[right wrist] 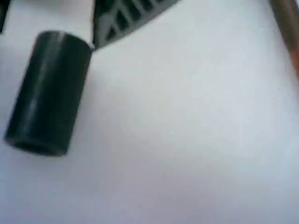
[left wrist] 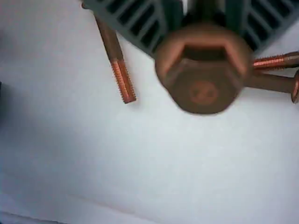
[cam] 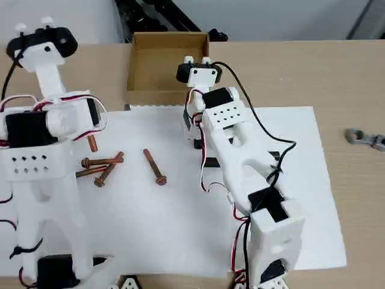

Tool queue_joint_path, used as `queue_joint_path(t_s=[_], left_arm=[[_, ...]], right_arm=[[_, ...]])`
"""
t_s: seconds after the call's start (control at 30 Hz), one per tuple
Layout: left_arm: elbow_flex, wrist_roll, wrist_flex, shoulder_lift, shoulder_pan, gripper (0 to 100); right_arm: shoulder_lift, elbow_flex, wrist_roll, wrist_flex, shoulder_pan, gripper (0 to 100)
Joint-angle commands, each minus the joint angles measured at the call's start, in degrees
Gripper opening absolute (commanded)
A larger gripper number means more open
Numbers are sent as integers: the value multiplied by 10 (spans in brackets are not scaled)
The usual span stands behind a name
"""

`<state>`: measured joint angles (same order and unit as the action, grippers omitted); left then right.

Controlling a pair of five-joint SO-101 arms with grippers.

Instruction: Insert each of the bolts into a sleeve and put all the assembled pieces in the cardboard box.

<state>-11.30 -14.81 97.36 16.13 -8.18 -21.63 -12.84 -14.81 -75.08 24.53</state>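
One bolt (left wrist: 203,74) sits clamped in the left gripper (left wrist: 201,16), hex head facing the wrist camera.
Left arm bends down over the white sheet (cam: 150,229) near loose bolts (cam: 102,161); right arm stretches toward the cardboard box (cam: 139,66), with the right gripper (right wrist: 119,21) against a black sleeve (right wrist: 49,93), open or closed unclear.

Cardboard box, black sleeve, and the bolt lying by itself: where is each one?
cardboard box (cam: 157,69), high view, bare floor inside.
black sleeve (right wrist: 49,91), right wrist view, curved side.
lone bolt (cam: 153,165), high view, middle of the shaft.
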Motion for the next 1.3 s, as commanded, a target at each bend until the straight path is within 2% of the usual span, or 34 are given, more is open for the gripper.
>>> queue_joint_path(t_s=[0.0,0.63,0.77,0.93,1.27], left_arm=[[-26,3,5,24,1,6],[-26,3,4,24,1,6],[-26,3,3,23,1,6],[-26,3,3,24,1,6],[-26,4,-15,29,4,6]], right_arm=[[-17,-26,-7,14,3,128],[-115,-26,-4,84,3,129],[-121,-26,-3,78,4,125],[-121,-27,31,73,11,2],[-47,-49,63,10,22,8]])
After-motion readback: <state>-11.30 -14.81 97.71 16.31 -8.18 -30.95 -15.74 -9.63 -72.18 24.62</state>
